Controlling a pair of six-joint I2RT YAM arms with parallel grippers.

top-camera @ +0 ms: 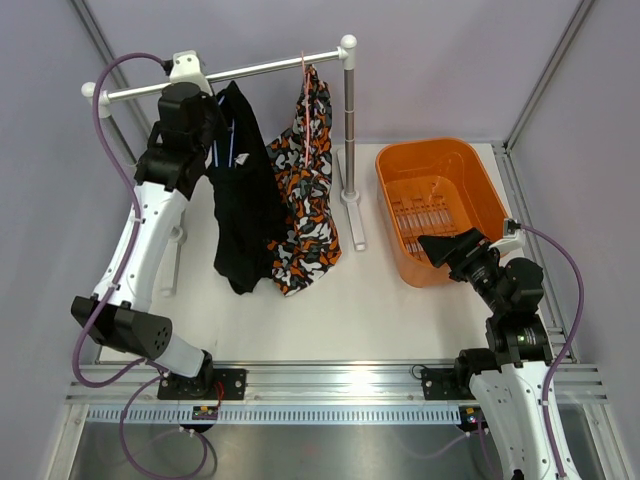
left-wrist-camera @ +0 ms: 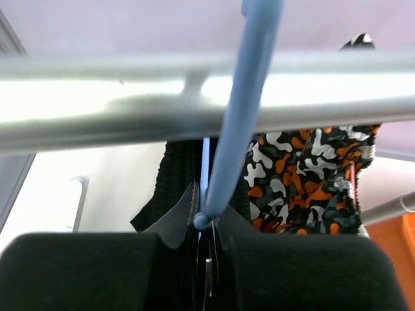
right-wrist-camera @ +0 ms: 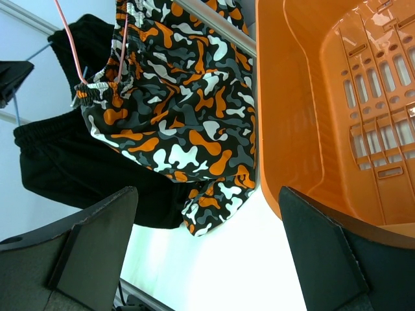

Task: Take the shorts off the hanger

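Two pairs of shorts hang from the rack's rail. The black shorts are on a blue hanger, and the camouflage shorts are on a pink hanger to their right. My left gripper is up under the rail, with its jaws shut on the blue hanger just below its hook. The black shorts and camouflage shorts hang beyond the jaws. My right gripper is open and empty, held well above the table at the basket's rim and facing the camouflage shorts.
An orange plastic basket stands on the table right of the rack, its wall close to my right fingers. The rack's right post and foot stand between the shorts and the basket. Grey walls enclose the table.
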